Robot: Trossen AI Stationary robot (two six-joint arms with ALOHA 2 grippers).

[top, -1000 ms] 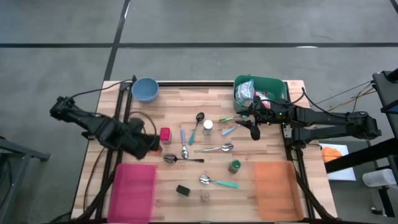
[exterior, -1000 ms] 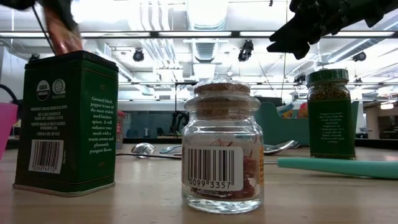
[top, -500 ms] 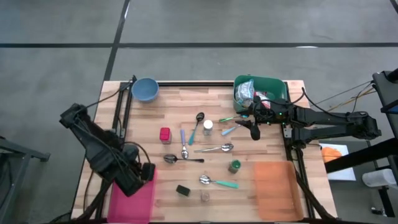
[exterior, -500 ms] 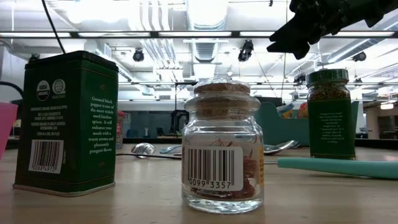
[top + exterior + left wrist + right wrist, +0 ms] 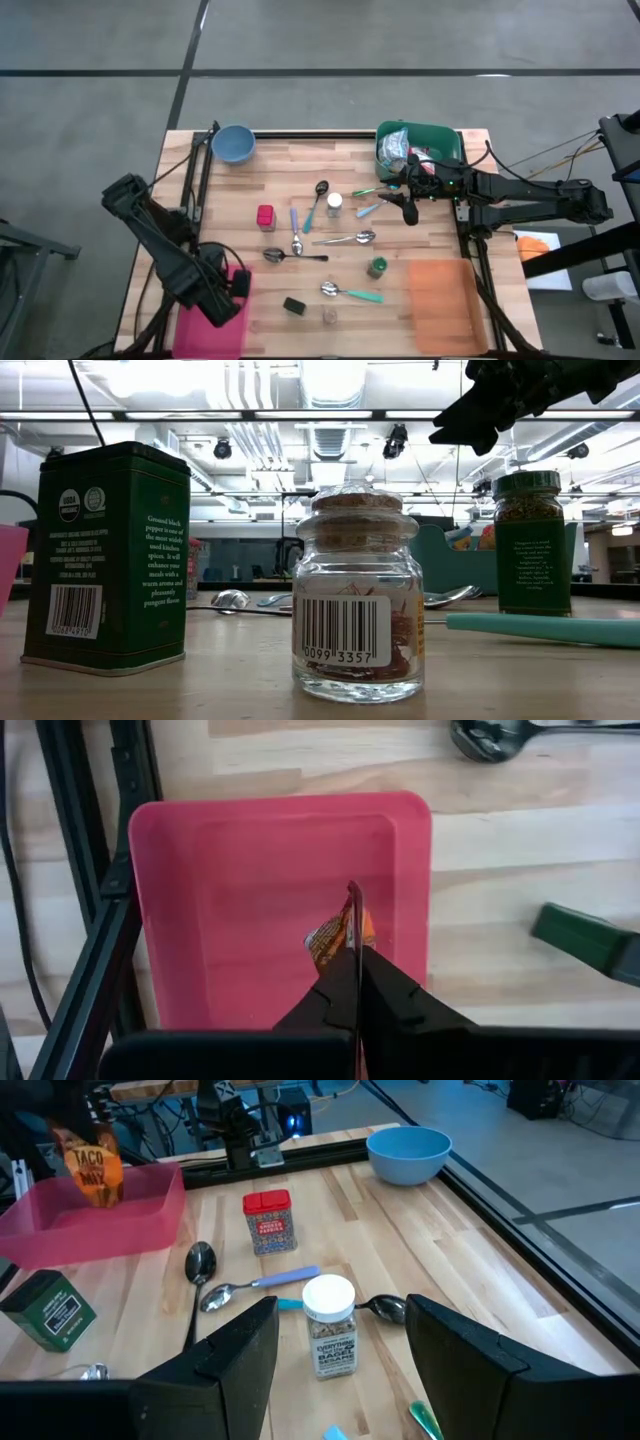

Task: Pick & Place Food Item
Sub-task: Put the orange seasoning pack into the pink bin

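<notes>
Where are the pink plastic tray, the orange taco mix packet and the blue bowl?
pink plastic tray [image 5: 240, 880], left wrist view, bare floor
orange taco mix packet [image 5: 93, 1165], right wrist view, printed front
blue bowl [image 5: 233, 144], high view, inside

Orange packet, pink tray

— We note the floor around the wooden table: grey, smooth, crossed by dark seam lines.

— Agreed. From table height we see a white ceiling hung with long fluorescent strips, all lit, with ducts and cables among them.

— We also record dark equipment and cabling beyond the table's far edge.

— And grey floor beside it.
</notes>
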